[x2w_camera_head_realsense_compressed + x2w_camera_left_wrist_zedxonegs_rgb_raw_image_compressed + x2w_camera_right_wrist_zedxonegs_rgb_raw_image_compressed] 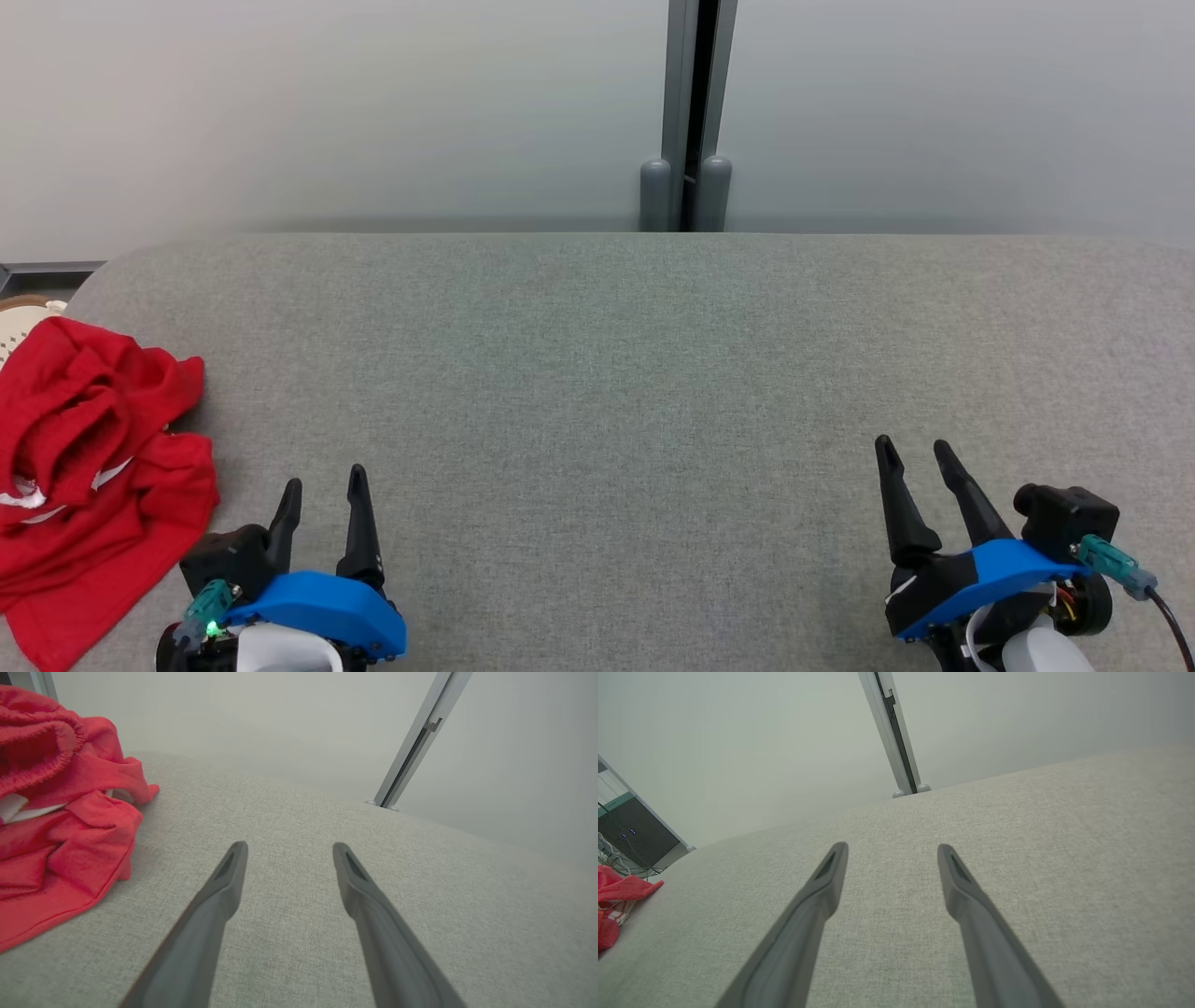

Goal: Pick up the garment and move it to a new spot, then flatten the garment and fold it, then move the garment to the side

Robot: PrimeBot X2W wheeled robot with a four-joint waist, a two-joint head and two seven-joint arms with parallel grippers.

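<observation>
A grey fabric-covered counter (pixel 597 355) stands against pale frosted wall panels (pixel 327 112), which meet at a vertical grey metal post (pixel 684 84). Soft, even light.

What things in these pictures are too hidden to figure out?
Red garment: head view's left edge cuts it off; crumpling hides its shape and white print.
Pale round thing behind it: mostly covered by the garment, unidentifiable.
Dark box with wires, right wrist view: small, cut by the left edge.

We see the garment (pixel 93 439) as soft red cloth, the table (pixel 597 373) as matt grey woven fabric, our left gripper (pixel 324 476) and right gripper (pixel 912 443) as smooth dark plastic.
</observation>
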